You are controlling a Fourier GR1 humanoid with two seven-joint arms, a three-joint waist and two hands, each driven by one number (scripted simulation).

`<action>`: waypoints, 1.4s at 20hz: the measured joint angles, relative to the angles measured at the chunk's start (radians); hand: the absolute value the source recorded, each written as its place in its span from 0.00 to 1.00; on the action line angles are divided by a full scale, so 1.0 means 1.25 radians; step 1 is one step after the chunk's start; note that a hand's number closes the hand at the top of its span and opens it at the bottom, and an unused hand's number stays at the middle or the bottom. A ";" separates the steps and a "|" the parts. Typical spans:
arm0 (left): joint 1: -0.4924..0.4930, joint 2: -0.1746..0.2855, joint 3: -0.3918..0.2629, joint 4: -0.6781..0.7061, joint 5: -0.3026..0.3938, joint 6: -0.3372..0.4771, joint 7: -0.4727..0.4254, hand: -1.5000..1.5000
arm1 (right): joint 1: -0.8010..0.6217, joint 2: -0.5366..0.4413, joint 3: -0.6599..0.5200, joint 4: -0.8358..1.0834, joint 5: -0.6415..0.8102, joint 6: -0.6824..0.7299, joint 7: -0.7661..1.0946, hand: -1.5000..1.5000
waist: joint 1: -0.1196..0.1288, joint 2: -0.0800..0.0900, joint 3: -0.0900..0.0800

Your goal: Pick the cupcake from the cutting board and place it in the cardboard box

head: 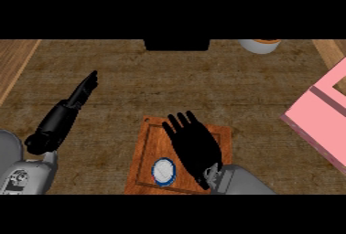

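I am seeing the right hand (194,146) stretching over the cutting board (150,141) at lower centre, fingers straight and spread, holding nothing. The cupcake (164,171) is sitting on the board's lower part, just left of that hand. The left hand (79,95) is resting open at the left. The pink box (323,119) is lying at the right edge.

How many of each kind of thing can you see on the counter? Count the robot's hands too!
Hands: 2, the left hand and the right hand
Cupcake: 1
Cutting board: 1
Pink box: 1
White cup, cut off at the top edge: 1
Black thing at the top edge: 1
Total: 7
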 measured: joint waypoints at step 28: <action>-0.004 -0.062 0.067 -0.018 -0.060 -0.072 0.019 0.50 | 0.002 0.081 -0.119 0.297 0.187 -0.140 -0.221 1.00 | 0.001 0.000 0.000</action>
